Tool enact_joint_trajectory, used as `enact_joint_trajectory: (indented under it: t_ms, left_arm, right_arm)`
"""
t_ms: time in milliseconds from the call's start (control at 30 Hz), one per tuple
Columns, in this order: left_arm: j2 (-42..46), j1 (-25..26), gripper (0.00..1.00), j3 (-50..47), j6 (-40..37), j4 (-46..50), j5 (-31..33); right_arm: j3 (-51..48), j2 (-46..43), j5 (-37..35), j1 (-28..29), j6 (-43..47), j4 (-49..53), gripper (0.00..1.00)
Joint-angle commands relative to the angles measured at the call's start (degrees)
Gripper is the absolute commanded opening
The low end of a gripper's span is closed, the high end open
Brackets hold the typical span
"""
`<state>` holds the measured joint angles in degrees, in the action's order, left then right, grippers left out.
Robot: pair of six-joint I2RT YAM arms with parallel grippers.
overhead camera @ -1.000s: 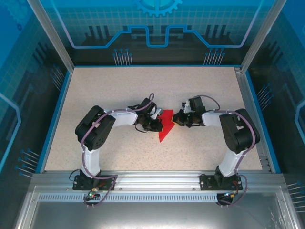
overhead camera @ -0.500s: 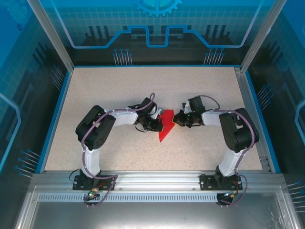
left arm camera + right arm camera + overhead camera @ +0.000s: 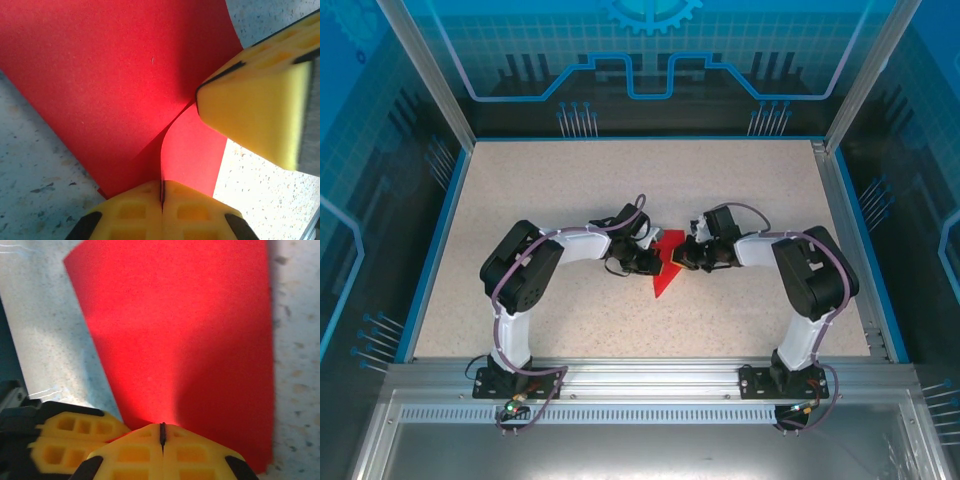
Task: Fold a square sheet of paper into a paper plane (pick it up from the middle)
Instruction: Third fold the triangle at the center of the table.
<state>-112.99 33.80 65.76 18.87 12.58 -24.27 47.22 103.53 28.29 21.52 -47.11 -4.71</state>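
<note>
The red sheet of paper [image 3: 665,278] lies mid-table, folded into a narrow shape whose point faces the near edge. My left gripper [image 3: 653,262] is at its left side, shut on a raised flap of the paper [image 3: 100,75]; the flap's edge runs into the seam between the yellow pads [image 3: 162,197]. From the right, my right gripper [image 3: 684,257] reaches in, shut, its tips [image 3: 162,432] resting on the paper [image 3: 190,330]. Whether it pinches any paper is unclear. Its yellow fingers [image 3: 250,110] also show in the left wrist view.
The speckled beige table [image 3: 570,190] is bordered by a blue rim [image 3: 435,240] and transparent enclosure walls. A metal rail [image 3: 650,375] with both arm bases runs along the near edge. The two gripper heads are almost touching over the paper.
My right gripper has moved left, from beside the paper's right edge onto the paper, close to the left gripper. The left arm has hardly moved.
</note>
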Motion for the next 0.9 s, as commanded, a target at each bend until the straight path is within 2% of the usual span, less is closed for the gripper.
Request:
enact_joint_trajectory:
  t_ms: [0, 267, 367, 467, 567, 700, 867]
  left_arm:
    - [-2.54, -0.09, 0.03, -0.62, -1.81, 4.16, 3.27]
    - [1.85, -1.27, 0.21, -0.91, 0.74, 3.51, 4.42]
    - [4.97, -1.97, 0.36, -0.60, 1.80, 5.08, 5.97]
    - [8.23, -2.84, 0.41, -1.50, 3.84, 6.00, 7.21]
    - [11.00, -3.06, 0.42, -2.83, 6.61, 6.04, 6.69]
    - [12.79, -2.56, 0.24, -5.22, 10.82, 1.29, -1.05]
    - [9.40, -0.15, 0.16, -5.54, 14.90, -4.46, -8.59]
  right_arm:
    - [-1.45, 0.46, -2.61, 1.07, 0.45, 1.49, 0.00]
    - [-2.72, 1.77, -6.52, 2.87, -3.97, 1.32, 0.00]
    - [-3.22, 1.44, -7.68, 3.44, -5.96, 0.78, 0.00]
    - [-3.67, 0.26, -8.69, 3.81, -7.62, 0.58, 0.00]
    - [-3.84, -0.90, -10.05, 4.11, -8.74, 1.34, 0.01]
    - [-3.28, -0.81, -10.68, 4.28, -8.54, 2.65, 0.01]
    - [-2.89, 0.26, -10.18, 4.30, -8.61, 2.66, 0.01]
